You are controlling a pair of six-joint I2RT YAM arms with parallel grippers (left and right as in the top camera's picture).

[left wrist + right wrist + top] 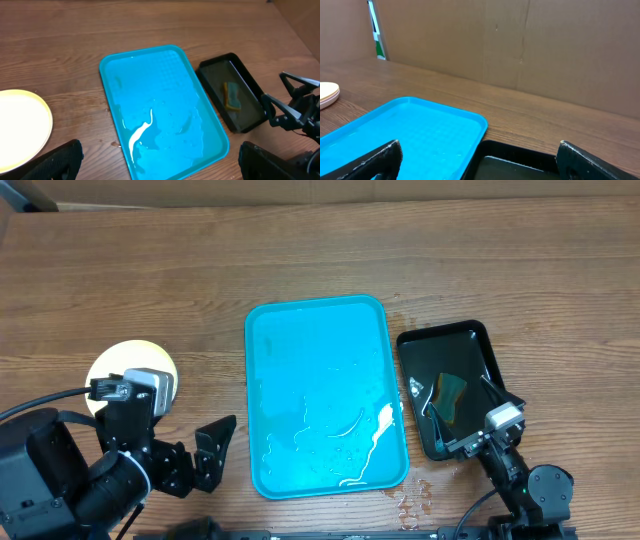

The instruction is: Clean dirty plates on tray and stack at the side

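The turquoise tray (320, 340) lies mid-table with no plates on it, only water puddles and a white soapy streak (375, 435). The plates (135, 360) sit in a stack on the table to its left, pale yellow-green on top, partly hidden by my left arm. My left gripper (212, 455) is open and empty, high by the tray's near-left corner. My right gripper (465, 412) is open and empty over the black tray. The left wrist view shows the tray (150, 75), the plates (20, 125) and my open jaws (160, 167). The right wrist view shows the tray (420, 125), the plates' edge (327, 95) and open jaws (480, 165).
A small glossy black tray (470, 345) stands right of the turquoise tray and holds a yellow-green sponge (450, 390); both show in the left wrist view, tray (250, 85) and sponge (232, 95). Water drops (415, 500) lie by the tray's near-right corner. A cardboard wall (520, 40) backs the table.
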